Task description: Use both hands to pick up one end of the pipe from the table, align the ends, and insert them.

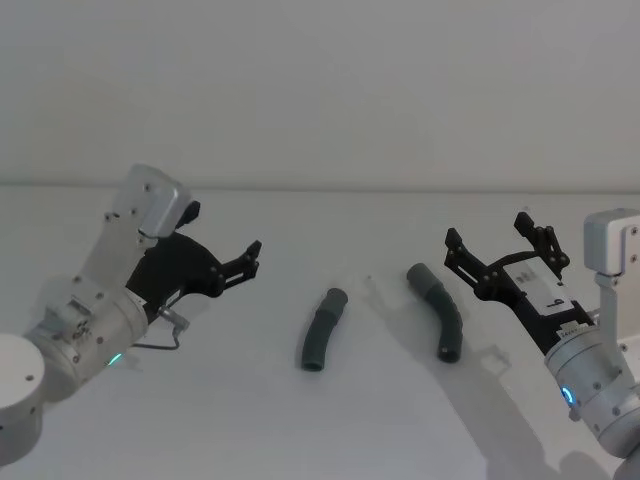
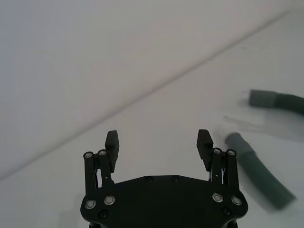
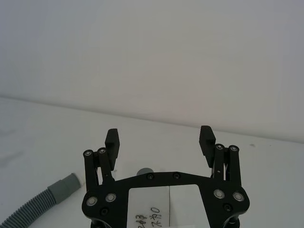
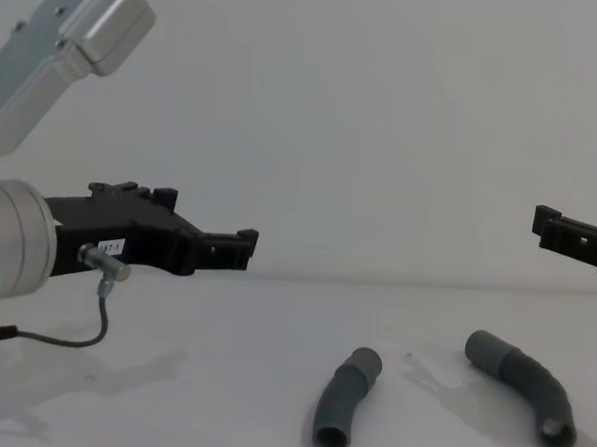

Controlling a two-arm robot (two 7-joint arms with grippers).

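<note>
Two curved dark grey ribbed pipe pieces (image 1: 322,330) are laid apart, at lower centre, on the matte white counter (image 1: 380,430). The black plastic left tool (image 1: 243,262) and right tool (image 1: 487,232) are held spread at either side of them, likely so that one piece can be taken by each.

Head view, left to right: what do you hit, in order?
left gripper, open above the table → left pipe piece, lying on the table → right pipe piece, lying on the table → right gripper, open above the table
</note>
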